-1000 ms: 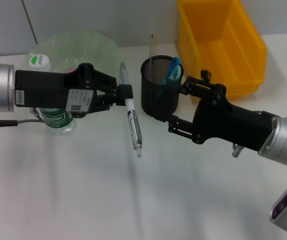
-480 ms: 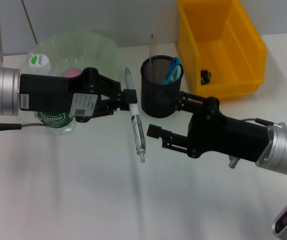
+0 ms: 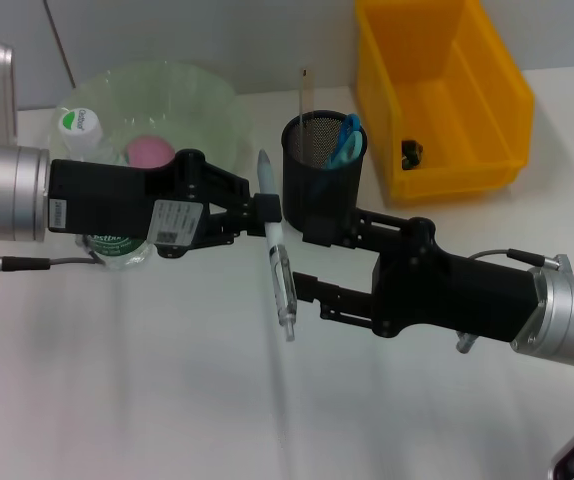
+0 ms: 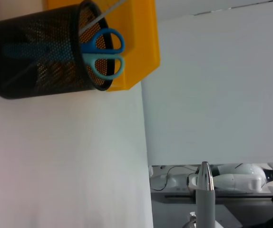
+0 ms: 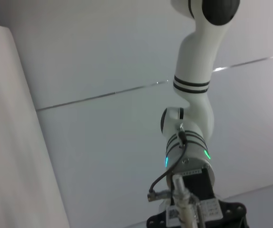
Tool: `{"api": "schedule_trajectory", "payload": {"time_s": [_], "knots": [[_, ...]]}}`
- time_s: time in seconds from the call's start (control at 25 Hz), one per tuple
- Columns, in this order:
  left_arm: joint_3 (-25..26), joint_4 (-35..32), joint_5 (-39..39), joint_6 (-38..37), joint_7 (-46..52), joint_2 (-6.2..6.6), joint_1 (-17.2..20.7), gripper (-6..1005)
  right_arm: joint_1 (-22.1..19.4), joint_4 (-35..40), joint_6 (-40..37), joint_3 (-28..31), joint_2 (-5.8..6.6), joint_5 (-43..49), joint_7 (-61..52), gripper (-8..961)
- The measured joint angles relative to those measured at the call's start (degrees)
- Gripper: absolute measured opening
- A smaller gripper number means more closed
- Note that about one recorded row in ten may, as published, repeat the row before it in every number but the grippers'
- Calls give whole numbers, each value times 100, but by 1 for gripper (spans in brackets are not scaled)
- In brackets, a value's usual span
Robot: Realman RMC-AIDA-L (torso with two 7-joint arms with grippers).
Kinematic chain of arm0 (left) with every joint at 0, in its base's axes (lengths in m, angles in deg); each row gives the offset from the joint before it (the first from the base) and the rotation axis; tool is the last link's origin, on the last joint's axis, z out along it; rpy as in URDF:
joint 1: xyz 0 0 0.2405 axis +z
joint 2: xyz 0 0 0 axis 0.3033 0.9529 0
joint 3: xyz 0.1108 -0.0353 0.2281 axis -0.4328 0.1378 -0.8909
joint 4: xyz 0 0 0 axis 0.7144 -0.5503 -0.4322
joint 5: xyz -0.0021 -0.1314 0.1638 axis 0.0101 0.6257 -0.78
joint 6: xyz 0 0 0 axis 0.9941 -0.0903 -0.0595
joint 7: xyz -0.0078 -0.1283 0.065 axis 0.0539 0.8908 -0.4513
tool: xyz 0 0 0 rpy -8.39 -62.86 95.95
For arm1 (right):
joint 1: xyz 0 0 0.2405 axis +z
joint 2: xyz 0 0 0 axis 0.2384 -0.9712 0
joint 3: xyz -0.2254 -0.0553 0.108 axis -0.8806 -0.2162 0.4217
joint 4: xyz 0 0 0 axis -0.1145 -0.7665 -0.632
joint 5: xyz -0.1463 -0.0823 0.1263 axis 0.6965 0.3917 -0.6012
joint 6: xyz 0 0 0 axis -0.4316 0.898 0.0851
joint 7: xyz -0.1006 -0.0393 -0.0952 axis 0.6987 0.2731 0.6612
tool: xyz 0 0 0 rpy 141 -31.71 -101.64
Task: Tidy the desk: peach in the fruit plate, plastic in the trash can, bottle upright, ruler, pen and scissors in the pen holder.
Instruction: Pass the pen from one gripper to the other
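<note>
Pen [image 3: 278,249] between both hands, level.

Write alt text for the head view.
The left gripper holds a grey-and-white pen level above the white desk, beside the open right gripper. Behind stand a black mesh pen holder with blue-handled scissors and a yellow plastic bin.
</note>
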Motion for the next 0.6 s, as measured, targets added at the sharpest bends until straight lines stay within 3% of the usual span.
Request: {"api": "schedule_trajectory", "payload": {"time_s": [0.6], "knots": [[-25, 43, 0, 9, 21, -30, -39, 138, 44, -33, -65, -187, -7, 7, 258, 616]]}}
